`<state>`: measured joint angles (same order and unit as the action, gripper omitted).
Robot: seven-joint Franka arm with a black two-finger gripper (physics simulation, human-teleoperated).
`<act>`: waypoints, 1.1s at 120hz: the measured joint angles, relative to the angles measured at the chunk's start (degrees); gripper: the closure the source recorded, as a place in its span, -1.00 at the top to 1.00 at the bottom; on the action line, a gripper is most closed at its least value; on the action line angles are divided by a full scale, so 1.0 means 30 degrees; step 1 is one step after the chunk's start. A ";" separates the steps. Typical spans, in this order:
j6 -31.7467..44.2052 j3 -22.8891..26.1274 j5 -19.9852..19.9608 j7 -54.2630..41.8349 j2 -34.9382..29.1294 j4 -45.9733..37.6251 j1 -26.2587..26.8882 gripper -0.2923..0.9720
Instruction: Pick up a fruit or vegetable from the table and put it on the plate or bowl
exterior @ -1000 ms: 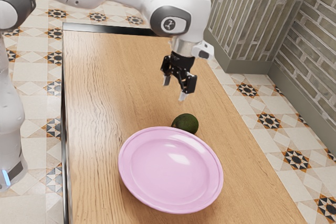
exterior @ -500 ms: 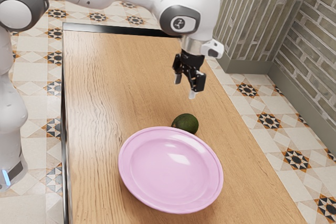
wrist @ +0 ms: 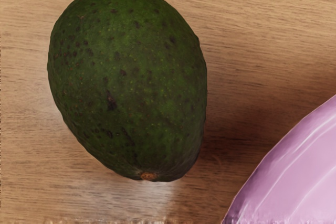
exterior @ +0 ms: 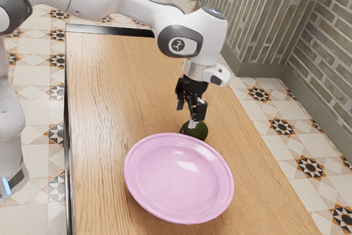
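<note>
Jaws stand open, low over the avocado (exterior: 196, 131), one fingertip seemingly at its top, though contact is hard to judge from the side. The avocado lies on the tabletop (exterior: 121, 97), just beside the pink plate (exterior: 179, 177), at the plate's one o'clock in the exterior view. The step in hand is the reach for the grasp; next, the jaws likely need to straddle the fruit's narrower width and close. No label reads anywhere; the emblem on the arm (exterior: 177, 45) is illegible.

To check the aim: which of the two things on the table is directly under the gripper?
The dark green avocado, lying on the table beside the pink plate; the gripper hangs right above it.
</note>
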<state>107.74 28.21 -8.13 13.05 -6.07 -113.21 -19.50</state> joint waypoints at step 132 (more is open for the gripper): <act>0.1222 -0.0057 -0.0454 -0.1539 0.2625 0.1203 -0.1341 0.54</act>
<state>111.40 28.04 -9.49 8.43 1.80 -109.60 -23.52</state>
